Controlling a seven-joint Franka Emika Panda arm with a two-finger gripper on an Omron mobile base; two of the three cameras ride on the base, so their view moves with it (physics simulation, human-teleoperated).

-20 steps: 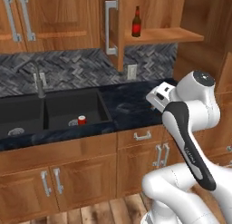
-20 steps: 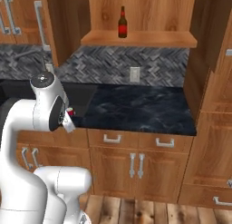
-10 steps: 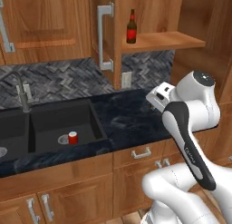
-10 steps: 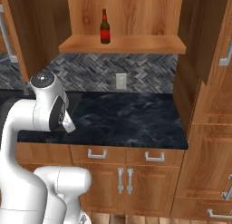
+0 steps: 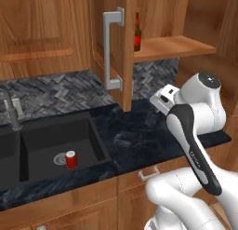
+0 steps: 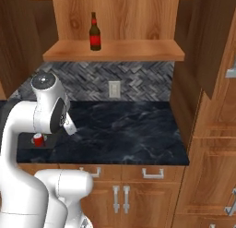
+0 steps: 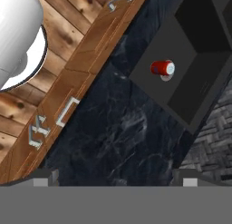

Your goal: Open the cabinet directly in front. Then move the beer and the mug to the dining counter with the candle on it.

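The reddish-brown wooden wall cabinet (image 5: 116,47) w/ long silver bar handles is standing open, its door edge projecting toward the cameras in the left base view. On its open wooden shelf (image 6: 115,51) the small dark brown glass beer bottle (image 6: 95,32) w/ red label and red neck band is standing upright, alone, toward the shelf's left part in the right base view; label text is too small to read.

Below the cabinet a black marbled stone worktop (image 6: 124,130) is running along a grey herringbone tile backsplash (image 6: 138,81) w/ a white wall outlet (image 6: 114,89) set in it, under the shelf. Left of the cabinet a black sink basin (image 5: 56,145) is sitting in the worktop, a short red can (image 5: 70,159) standing at its drain, a grey faucet (image 5: 11,110) behind it.

The white arm's two-finger gripper (image 7: 115,175) is hanging over the worktop below the shelf, well apart from the bottle, jaws spread wide, gripping nothing. Its camera is looking down at worktop, sink and can. Brown drawers w/ silver handles (image 6: 152,174) are sitting under the worktop.
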